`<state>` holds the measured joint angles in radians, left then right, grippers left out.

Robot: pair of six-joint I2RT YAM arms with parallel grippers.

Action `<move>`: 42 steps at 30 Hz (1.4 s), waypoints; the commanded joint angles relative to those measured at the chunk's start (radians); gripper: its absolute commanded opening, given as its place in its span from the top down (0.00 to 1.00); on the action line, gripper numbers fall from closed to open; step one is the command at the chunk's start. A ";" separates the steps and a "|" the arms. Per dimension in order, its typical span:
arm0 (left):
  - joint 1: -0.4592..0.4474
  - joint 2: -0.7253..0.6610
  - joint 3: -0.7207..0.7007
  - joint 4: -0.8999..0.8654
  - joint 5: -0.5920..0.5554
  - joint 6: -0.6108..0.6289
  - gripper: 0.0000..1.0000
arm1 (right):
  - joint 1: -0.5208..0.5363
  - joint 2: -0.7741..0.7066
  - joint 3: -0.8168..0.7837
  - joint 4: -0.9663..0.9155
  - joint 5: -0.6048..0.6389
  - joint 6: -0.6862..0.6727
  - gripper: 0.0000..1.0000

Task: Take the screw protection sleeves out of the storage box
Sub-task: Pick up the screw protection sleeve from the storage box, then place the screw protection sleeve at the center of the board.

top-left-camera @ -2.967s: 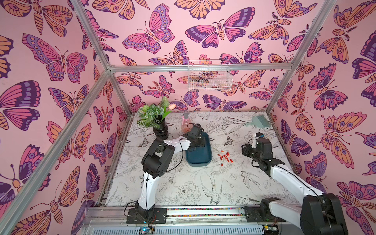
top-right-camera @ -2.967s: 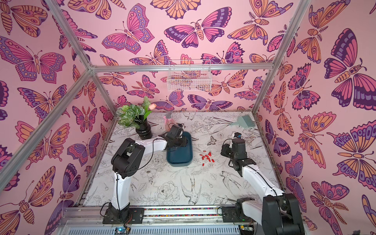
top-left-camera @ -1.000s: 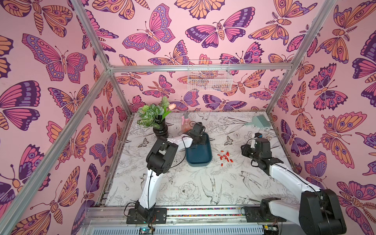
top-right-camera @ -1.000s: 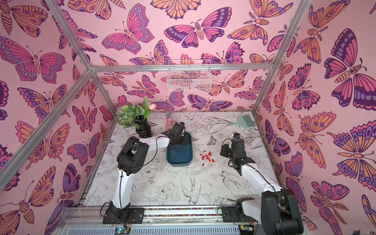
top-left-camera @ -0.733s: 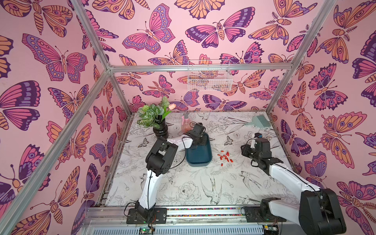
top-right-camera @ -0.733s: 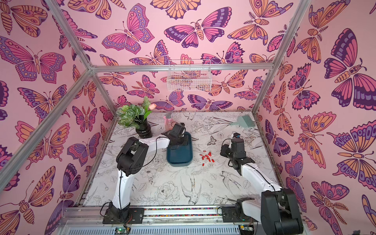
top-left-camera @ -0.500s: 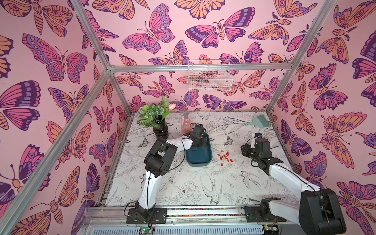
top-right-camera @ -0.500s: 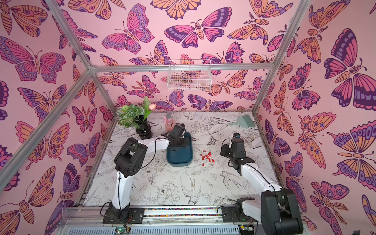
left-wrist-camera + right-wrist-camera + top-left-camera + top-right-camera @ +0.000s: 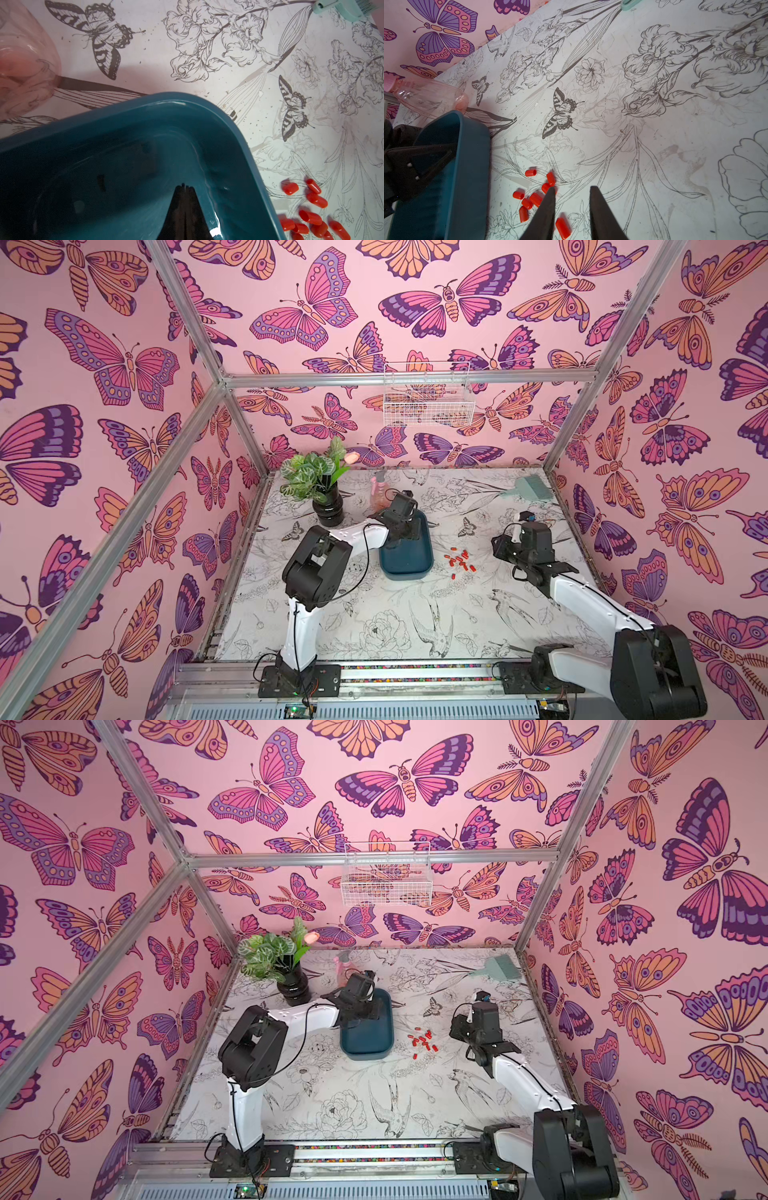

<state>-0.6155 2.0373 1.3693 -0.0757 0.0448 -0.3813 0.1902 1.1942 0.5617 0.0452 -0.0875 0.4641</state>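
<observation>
left gripper pinched inside storage box, right gripper parted near sleeves

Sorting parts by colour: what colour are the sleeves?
The sleeves are bright red; right wrist view best.

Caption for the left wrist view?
Shut left end effector over the box, red sleeves lying outside on the table.
</observation>
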 commanded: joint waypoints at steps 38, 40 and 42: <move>-0.104 -0.235 -0.128 0.044 -0.114 0.119 0.96 | -0.006 0.017 0.036 0.007 -0.008 -0.009 0.68; -0.111 -0.238 -0.128 0.044 -0.120 0.127 0.96 | -0.006 0.017 0.035 0.007 -0.009 -0.010 0.68; -0.117 -0.242 -0.128 0.046 -0.123 0.132 0.96 | -0.006 0.016 0.036 0.007 -0.008 -0.009 0.68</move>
<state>-0.7254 1.8301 1.2610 -0.0433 -0.0502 -0.2794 0.1902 1.1999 0.5621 0.0452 -0.0914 0.4641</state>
